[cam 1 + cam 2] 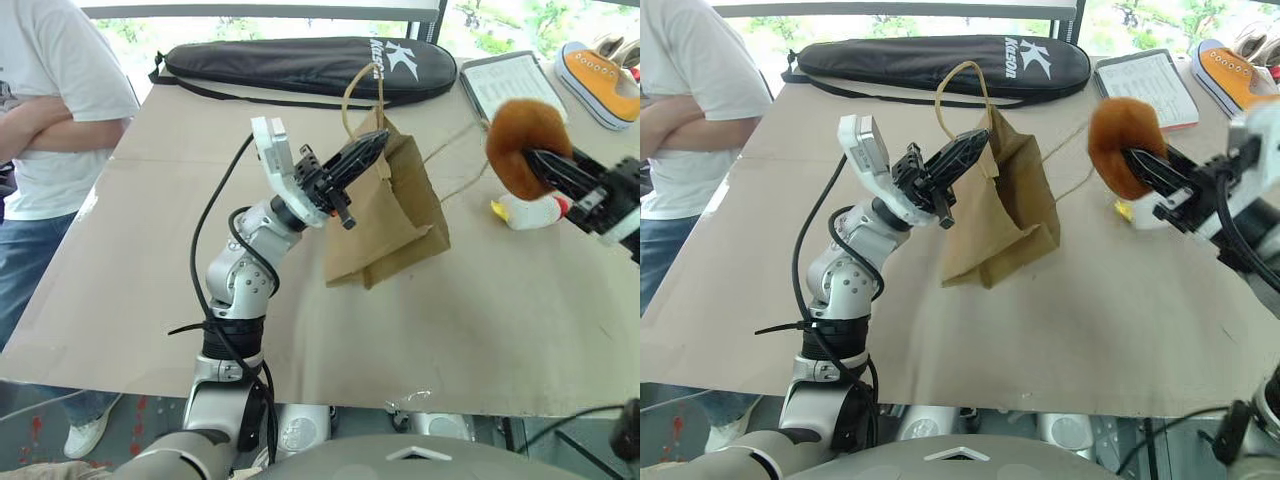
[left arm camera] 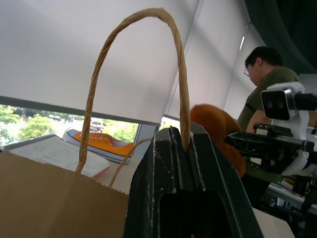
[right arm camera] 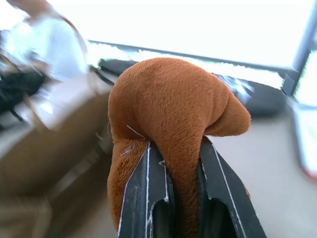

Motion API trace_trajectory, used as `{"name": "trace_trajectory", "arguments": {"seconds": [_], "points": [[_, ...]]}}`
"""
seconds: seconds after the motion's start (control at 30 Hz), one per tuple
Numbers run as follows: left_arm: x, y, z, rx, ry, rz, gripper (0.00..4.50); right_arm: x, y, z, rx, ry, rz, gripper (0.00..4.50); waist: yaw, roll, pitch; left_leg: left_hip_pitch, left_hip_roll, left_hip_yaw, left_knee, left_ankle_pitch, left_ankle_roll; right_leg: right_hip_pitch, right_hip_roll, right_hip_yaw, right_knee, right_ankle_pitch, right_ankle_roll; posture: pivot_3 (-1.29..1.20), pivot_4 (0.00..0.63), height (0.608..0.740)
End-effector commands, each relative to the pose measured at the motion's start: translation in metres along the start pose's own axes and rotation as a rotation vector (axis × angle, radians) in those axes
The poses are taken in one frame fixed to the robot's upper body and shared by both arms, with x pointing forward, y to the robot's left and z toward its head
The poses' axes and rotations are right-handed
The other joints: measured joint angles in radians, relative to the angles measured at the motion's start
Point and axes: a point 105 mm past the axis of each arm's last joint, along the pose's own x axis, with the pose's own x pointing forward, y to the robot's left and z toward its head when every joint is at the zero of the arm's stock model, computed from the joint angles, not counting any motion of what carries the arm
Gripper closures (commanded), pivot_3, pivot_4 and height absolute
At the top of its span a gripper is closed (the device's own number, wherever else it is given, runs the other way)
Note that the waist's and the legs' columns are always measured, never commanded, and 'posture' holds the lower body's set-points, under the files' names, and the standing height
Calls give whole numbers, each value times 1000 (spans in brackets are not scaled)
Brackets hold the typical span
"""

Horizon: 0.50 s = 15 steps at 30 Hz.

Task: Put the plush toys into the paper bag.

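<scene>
A: Two toys to bag, and as far as I can judge neither is in yet. The right tool [image 1: 548,165] is clamped on the orange-brown plush toy [image 1: 520,143], holding it in the air beside the paper bag [image 1: 390,215], which is lifted and tilted over the surface [image 1: 480,330]

B: And the bag itself?

A: The left tool [image 1: 365,152] is closed on the bag's top edge at one of its cord handles [image 2: 136,74], holding the top up. The other handle trails loose toward the right tool. I can't see inside the bag from here

B: Where's the white one?

A: The white bird-like toy [image 1: 530,212] lies on the surface, just below and behind the raised orange-brown one, partly hidden by it. Untouched, I'd say

B: So what's left?

A: Nearly everything. The held toy needs carrying over the mouth and dropping in, then the white one picked up and sent after it. My worry is the mouth: pinched at the top like that, it may not gape wide enough

B: Anything else nearby?

A: A black racket case [image 1: 310,65] at the far edge, an orange sneaker [image 1: 600,80] in the far right corner, and a person in a white shirt [image 1: 55,110] standing at the left, arms folded
</scene>
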Motion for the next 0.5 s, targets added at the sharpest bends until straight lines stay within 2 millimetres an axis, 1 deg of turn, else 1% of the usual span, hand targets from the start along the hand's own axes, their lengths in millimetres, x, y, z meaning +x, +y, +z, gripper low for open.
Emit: {"name": "trace_trajectory", "arguments": {"seconds": [0.03, 0.17, 0.23, 0.3, 0.33, 0.43, 0.5], "points": [[4, -3, 10, 49, -27, -37, 4500, 27, 20, -4, -28, 29, 85, 4481, -1, 0, 0, 0, 0, 0, 0, 1, -1, 0, 0, 0, 0, 0, 0, 0, 150, 740], [3, 0, 16, 77, -29, -28, 4500, 48, 20, -27, -99, 159, 103, 4481, 1, 0, 0, -4, 0, -2, 1, 1, -2, -1, 0, 0, -2, 0, 0, 0, 150, 740], [1, 3, 16, 89, -28, -11, 4500, 51, 19, -49, -158, 262, 121, 4481, 4, 0, 0, -13, 0, -4, 6, 1, -2, -8, 0, -1, 0, 0, 1, 0, 150, 740], [-2, 2, 14, 96, -21, -1, 4500, 53, 21, -66, -178, 329, 142, 4481, 6, 0, 0, -15, 0, -4, 9, 1, -1, -9, 0, 0, 2, 0, 1, 0, 150, 740], [-3, 1, 14, 99, -19, 1, 4500, 55, 25, -72, -194, 351, 168, 4481, 5, 0, 0, -15, 0, -4, 9, 1, -1, -9, 0, 0, 2, 0, 1, 0, 150, 740], [-3, -2, 12, 116, 2, 5, 4500, 60, 40, -79, -254, 397, 303, 4481, 3, 0, 0, -15, 0, -4, 10, 1, -1, -10, 0, 0, 3, 0, 1, 0, 150, 740], [-6, -1, 7, 130, 26, 13, 4500, 72, 51, -83, -285, 420, 405, 4481, -6, 0, 0, -14, 0, -3, 10, 1, -1, -10, 0, 0, 4, 0, 1, 0, 150, 740]]}}
